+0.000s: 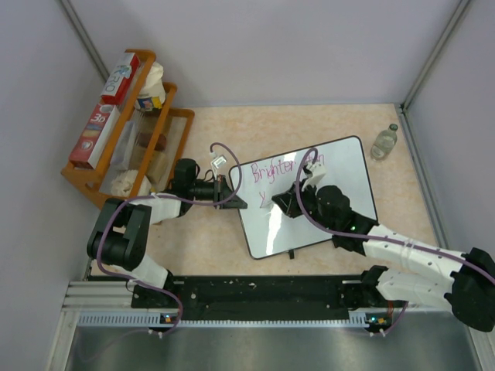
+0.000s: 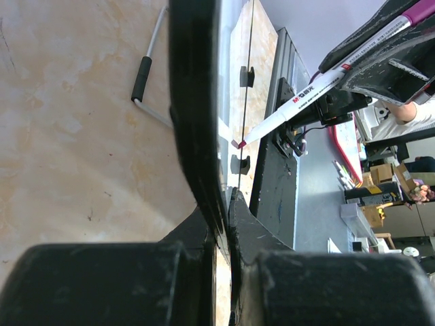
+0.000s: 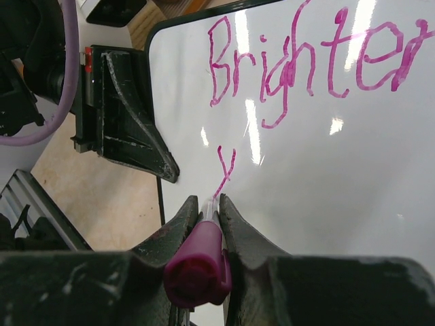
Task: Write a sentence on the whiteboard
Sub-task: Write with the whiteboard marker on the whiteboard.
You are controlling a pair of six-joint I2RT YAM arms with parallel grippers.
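The whiteboard [image 1: 340, 174] lies in the middle of the table, turned slightly. On it is the sentence in pink: "Brighter" [image 1: 272, 168] and a further, partly hidden word on the top line and a single "y" [image 1: 264, 199] below. My left gripper [image 1: 232, 193] is shut on the board's left edge, which shows as a black frame [image 2: 197, 102] in the left wrist view. My right gripper [image 1: 290, 199] is shut on a magenta marker [image 3: 200, 261] over the board. The marker tip sits at the tail of the "y" [image 3: 224, 170], under "Brighter" [image 3: 306, 64]. The marker also shows in the left wrist view [image 2: 306, 95].
A wooden rack [image 1: 128, 131] with boxes and packets stands at the back left. A small clear bottle [image 1: 384, 141] stands at the back right near the wall. A thin metal leg with a black grip [image 2: 141, 78] props the board up from beneath.
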